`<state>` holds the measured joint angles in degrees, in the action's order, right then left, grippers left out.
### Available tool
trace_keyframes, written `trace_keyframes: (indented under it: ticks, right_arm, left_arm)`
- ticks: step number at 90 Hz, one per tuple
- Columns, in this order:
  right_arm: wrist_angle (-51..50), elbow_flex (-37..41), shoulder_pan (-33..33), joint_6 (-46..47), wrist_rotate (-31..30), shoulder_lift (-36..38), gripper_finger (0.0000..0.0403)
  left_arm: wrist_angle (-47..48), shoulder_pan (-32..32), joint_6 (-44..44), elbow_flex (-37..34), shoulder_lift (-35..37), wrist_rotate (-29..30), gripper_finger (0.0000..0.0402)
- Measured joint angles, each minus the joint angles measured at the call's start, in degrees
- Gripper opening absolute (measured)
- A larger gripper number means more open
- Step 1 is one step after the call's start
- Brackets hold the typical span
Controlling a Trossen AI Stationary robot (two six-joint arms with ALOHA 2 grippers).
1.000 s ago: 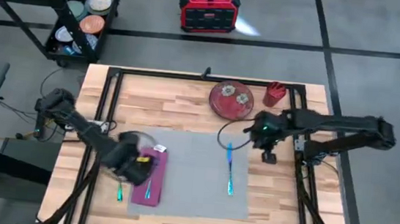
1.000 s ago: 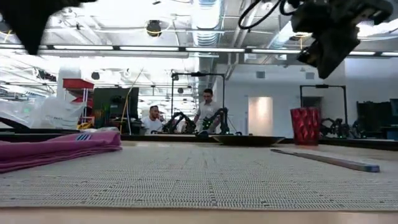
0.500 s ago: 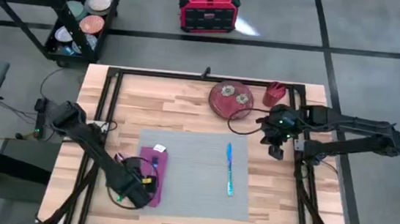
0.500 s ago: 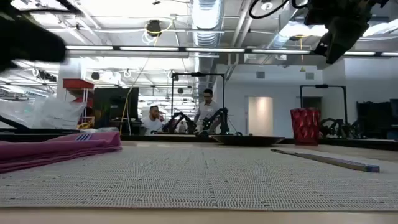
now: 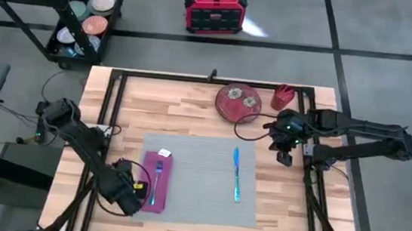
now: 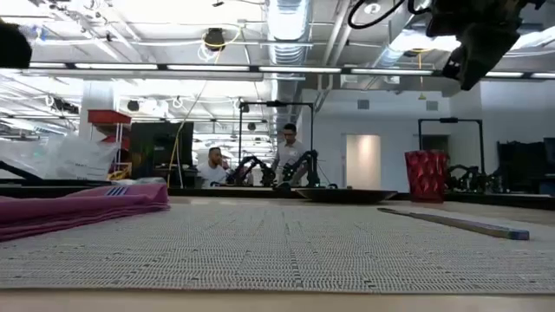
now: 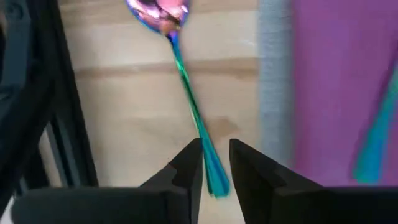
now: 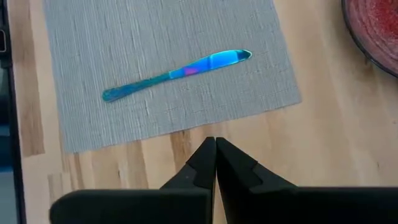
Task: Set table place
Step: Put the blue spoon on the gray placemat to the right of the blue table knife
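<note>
No legible writing. Left gripper [image 7: 216, 163], fingers slightly parted around a spoon [image 7: 186, 81] handle, sits off the placemat [image 5: 200, 177] edge; right gripper [image 8: 215, 163] hangs clenched, empty, over bare table [image 5: 288, 207].

Worktop [image 5: 176, 113] pale wood planks, black rails. Placemat [image 5: 200, 179] plain grey, fine woven ribbing. Napkin [image 5: 159, 191] magenta. Knife [image 5: 236, 174], fork [image 5: 155, 180], spoon [image 7: 186, 93] iridescent blue-teal, pink glints. Plate [image 5: 238, 103] red, pale floral pattern. Cup [image 5: 283, 97] red. Fingers [image 7: 189, 171] black.
</note>
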<state>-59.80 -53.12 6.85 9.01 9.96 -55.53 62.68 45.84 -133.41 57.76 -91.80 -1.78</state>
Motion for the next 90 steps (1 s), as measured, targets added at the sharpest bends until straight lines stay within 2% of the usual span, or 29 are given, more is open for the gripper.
trace_keyframes:
  ticks: [6,27,51,66,76,86,90]
  right_arm:
    - [0.0,0.0,-0.4,0.6,0.4,0.0,0.0000]
    - [0.4,0.0,-1.2,2.6,0.6,0.0,0.0000]
    - [0.8,0.0,-1.6,4.7,0.7,0.0,0.0000]
    - [1.5,0.0,-1.6,6.0,0.7,0.0,0.0000]
    - [2.0,0.0,-1.6,6.2,0.7,0.0,0.0000]
    - [2.0,0.0,-1.6,6.2,0.7,0.0,0.0000]
    - [2.1,0.0,-1.6,6.2,0.7,0.0,0.0000]
  left_arm:
    - [-4.3,-0.2,0.0,-2.3,-0.1,0.0,0.0076]
    - [-1.8,-0.8,-0.6,-7.1,0.9,-1.0,0.0103]
    - [-12.3,-2.8,-0.5,-12.8,1.8,0.9,0.0107]
    - [-11.3,-2.8,-0.4,-13.6,1.7,0.5,0.0107]
    - [-11.0,-2.8,0.8,-14.0,1.7,0.6,0.0084]
    - [-14.2,-2.8,1.9,-15.6,1.8,1.0,0.0023]
    - [-14.7,-2.8,2.4,-15.9,1.8,1.1,0.0011]
